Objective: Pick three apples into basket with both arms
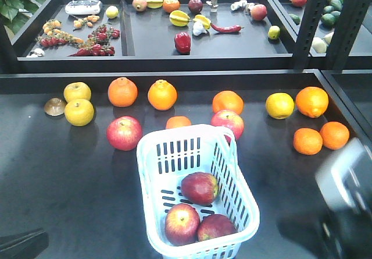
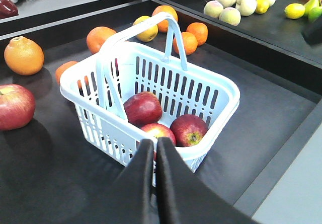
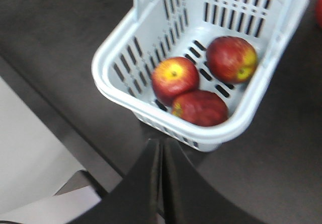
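Dark matte worktop (image 1: 70,171), recessed, raised black rim: carries all loose fruit and the basket.

Pale blue-white rectangular plastic shopping basket (image 1: 152,171), slotted walls and floor, rounded rim: stands upright on the worktop towards the near edge; in the left wrist view one swing handle stands raised over it. It holds three apples.

Two black robot arms: the right arm shows as a blurred grey-and-black mass at the lower right of the front view; the left arm barely enters at the lower left corner.

Left pincer (image 2: 155,143): jaws pressed together, nothing between them, poised well to the left of the basket.

Right pincer (image 3: 162,148): jaws likewise closed and empty, just outside the rim on its own side.

Three glossy red apples with yellowish streaks: one (image 1: 199,188) lies mid-floor, two (image 1: 182,224) (image 1: 216,227) lie side by side and touching at the near end. By count the task appears complete.

Other fruit: two further red apples (image 1: 124,133) (image 1: 228,123) on the worktop outside the basket, the second just behind the far rim; round oranges (image 1: 122,92) and yellow round fruits (image 1: 79,112) well apart.

Hazards, as judged: the closed right pincer sits near the rim, so a low or sideways withdrawal could clip it and shove or tip the light basket; the raised handle could snag a cable; a surplus fourth apple could be picked by mistake.
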You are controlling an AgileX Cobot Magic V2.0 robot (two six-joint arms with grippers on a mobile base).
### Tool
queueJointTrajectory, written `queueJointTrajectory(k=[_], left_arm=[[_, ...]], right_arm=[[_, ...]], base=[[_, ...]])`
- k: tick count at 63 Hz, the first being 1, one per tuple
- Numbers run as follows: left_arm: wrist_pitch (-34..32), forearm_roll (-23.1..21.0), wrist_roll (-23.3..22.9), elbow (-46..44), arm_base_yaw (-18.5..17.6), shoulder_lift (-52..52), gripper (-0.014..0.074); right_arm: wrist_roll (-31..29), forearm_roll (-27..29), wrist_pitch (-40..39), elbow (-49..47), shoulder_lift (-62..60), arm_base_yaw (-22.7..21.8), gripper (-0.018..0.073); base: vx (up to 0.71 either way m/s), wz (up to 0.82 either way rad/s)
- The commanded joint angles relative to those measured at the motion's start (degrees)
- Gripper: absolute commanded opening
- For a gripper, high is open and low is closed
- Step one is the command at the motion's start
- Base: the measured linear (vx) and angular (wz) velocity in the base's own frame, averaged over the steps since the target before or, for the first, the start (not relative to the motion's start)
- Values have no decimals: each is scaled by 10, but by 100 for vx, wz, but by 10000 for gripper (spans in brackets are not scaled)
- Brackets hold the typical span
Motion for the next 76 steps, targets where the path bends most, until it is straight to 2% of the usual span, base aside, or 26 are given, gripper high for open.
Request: queueJointTrajectory(k=[1,19,76], left_arm=[[-27,-19,-4,-15,-2,3,-6],[-27,-19,-4,-15,-2,3,-6],[-20,-19,-4,-15,-2,3,-6]], right_arm=[[14,-9,-78,62,-66,-2,-5],[32,-18,-177,83,-160,-3,-5],[32,-18,-174,83,-164,-3,-5]], base=[[0,0],[0,0],[0,0]])
